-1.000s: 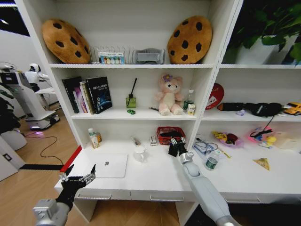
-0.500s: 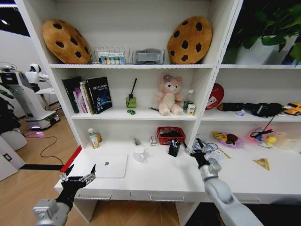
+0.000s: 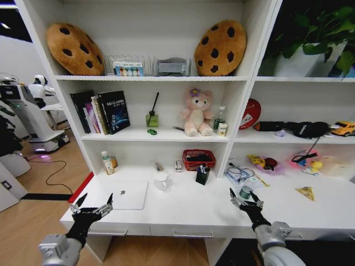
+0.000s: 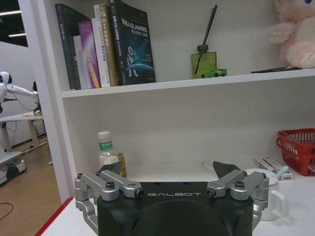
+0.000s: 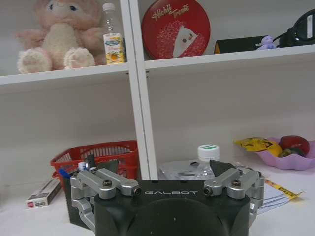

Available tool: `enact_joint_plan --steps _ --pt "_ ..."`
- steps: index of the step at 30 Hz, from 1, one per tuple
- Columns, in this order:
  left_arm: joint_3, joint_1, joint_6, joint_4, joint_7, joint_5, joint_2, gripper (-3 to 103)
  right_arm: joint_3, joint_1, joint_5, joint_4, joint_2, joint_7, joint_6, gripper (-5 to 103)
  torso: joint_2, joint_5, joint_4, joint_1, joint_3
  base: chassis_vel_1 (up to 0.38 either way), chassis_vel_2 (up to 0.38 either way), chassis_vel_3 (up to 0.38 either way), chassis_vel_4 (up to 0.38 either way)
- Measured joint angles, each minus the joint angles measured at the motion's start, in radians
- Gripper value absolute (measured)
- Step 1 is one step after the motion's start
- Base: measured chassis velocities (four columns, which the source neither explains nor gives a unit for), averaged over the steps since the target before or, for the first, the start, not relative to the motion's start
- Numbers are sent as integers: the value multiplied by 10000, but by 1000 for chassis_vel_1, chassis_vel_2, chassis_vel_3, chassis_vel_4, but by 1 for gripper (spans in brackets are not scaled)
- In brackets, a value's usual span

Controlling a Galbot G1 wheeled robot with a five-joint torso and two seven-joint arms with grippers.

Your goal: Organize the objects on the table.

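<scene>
Laptop [image 3: 128, 194], lower left on worktop [image 3: 188, 208]: thin, stiff, likely slippery, grip an edge; both tools, left tool [image 3: 91, 209] and right tool [image 3: 242, 199], released, empty.

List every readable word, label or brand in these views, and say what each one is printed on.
"GALBOT": on the left end effector housing.
"GALBOT": on the right end effector housing.
"Hitchi Treats", roughly; the script is hard to make out: on the round red tin.
Book spines, bottle labels and the small carton: too small to read.
</scene>
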Motion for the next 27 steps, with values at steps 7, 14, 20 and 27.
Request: enact_joint_plan --steps 7,14,20,27 --pt "0 0 0 -1 0 1 0 100 -255 160 -93 -143 87 106 94 100 -1 2 -1 -1 0 -246 -240 229 236" --pt "2 0 0 -1 1 0 -1 100 -709 668 -442 -699 40 -196 392 100 -1 1 -2 0 0 -133 -164 164 158" --pt "-1 0 0 0 1 0 0 100 -1119 847 -815 -930 17 -907 497 100 -1 -5 1 0 0 22 11 -9 -37" --pt "-2 0 0 0 1 0 -1 100 -1184 1445 -1042 -1907 -97 -1097 529 100 0 1 -1 0 0 25 22 -17 -23"
